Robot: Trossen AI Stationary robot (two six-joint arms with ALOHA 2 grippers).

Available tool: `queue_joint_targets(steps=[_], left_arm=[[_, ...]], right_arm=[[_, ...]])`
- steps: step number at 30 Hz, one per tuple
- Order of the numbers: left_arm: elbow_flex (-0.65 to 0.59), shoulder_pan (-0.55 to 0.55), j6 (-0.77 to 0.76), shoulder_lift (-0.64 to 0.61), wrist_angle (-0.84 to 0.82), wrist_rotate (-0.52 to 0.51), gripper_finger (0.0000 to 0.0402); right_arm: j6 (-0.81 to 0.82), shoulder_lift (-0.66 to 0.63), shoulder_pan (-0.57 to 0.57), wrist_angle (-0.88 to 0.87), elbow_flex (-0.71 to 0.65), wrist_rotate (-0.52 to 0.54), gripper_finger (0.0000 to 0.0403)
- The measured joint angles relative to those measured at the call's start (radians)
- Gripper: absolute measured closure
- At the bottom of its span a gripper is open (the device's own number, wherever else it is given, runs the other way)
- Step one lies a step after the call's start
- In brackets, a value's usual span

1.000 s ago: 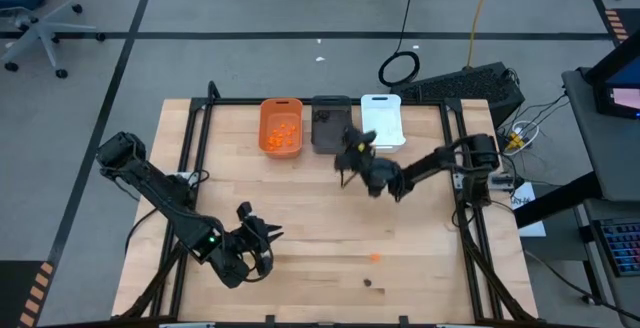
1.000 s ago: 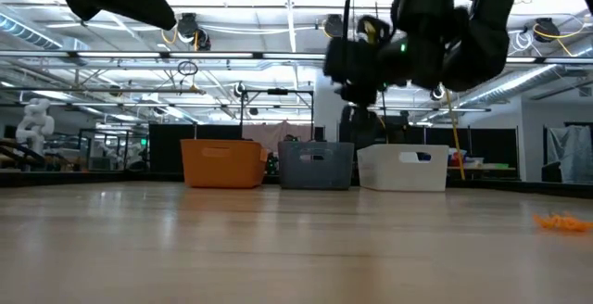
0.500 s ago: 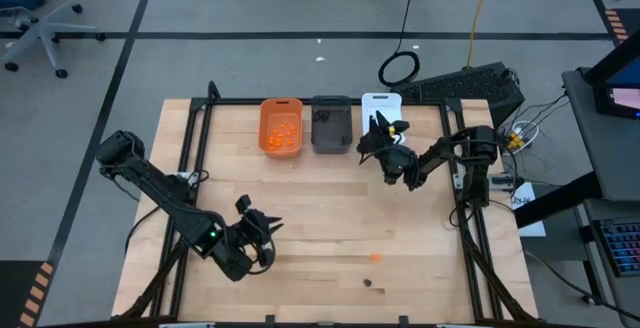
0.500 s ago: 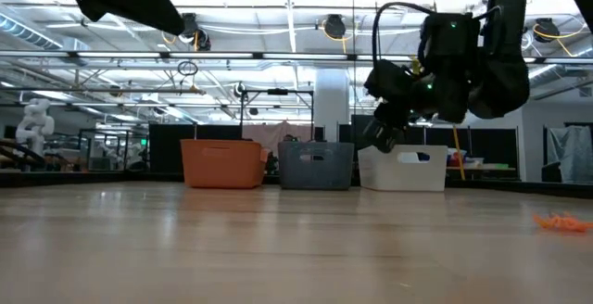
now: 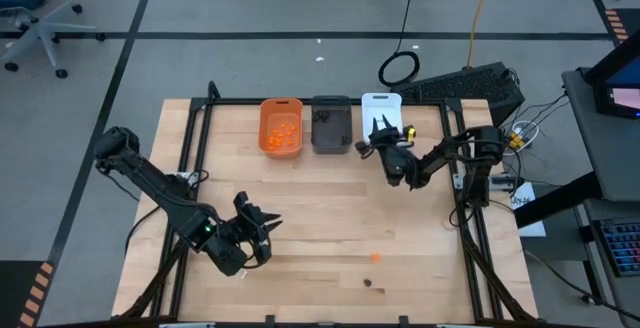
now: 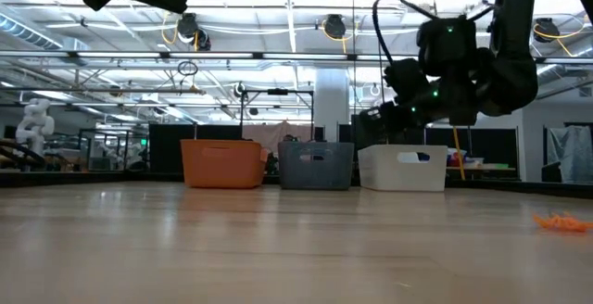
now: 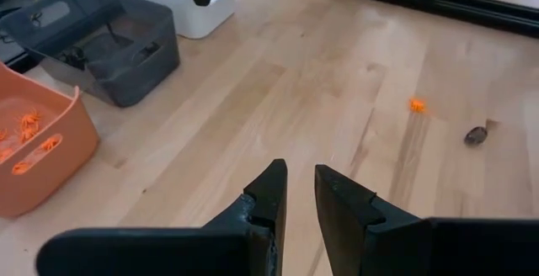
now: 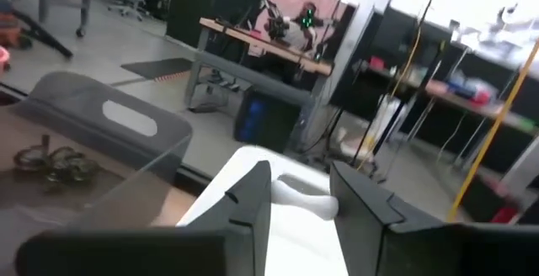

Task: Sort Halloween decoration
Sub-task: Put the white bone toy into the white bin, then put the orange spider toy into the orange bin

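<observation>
Right gripper (image 5: 381, 128) above white bin (image 5: 383, 108), pinching white stick (image 8: 301, 199); left gripper (image 5: 262, 220) over bench (image 5: 330, 218), narrowly spread, empty.

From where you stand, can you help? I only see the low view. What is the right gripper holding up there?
Observer: The right gripper holds a small white stick between its fingers, over the white bin.
Operator: What's in the grey bin?
Observer: Dark lumps lie at the bottom of the dark grey bin.
Operator: I see something orange on the table. Anything else there?
Observer: Yes, a dark lump lies near that orange piece.
</observation>
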Motion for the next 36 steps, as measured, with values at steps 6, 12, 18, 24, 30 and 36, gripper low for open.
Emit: queue_joint_targets(steps=[6,12,18,24,30,36], left_arm=[[0.0,-0.002,-0.004,0.0,-0.001,0.019,0.0336],[0.0,-0.002,-0.007,0.0,0.0,0.032,0.0336],[0.0,-0.006,-0.008,0.0,0.007,0.034,0.0336],[0.0,-0.009,-0.007,0.0,0.007,0.035,0.0336],[0.0,-0.009,-0.007,0.0,0.008,0.035,0.0336],[0.0,-0.009,-0.006,0.0,0.007,0.034,0.0336]], right_arm=[[0.203,0.0,0.007,-0.089,0.0,-0.002,0.0285],[0.254,-0.037,0.038,-0.107,0.0,0.003,0.0212],[0.34,-0.182,0.063,-0.314,0.0,0.037,0.0164],[0.573,-0.404,0.119,-0.667,0.0,-0.267,0.0163],[0.787,-0.616,0.208,-1.081,0.0,-0.699,0.0173],[0.797,-0.73,0.352,-1.271,0.0,-0.976,0.0177]])
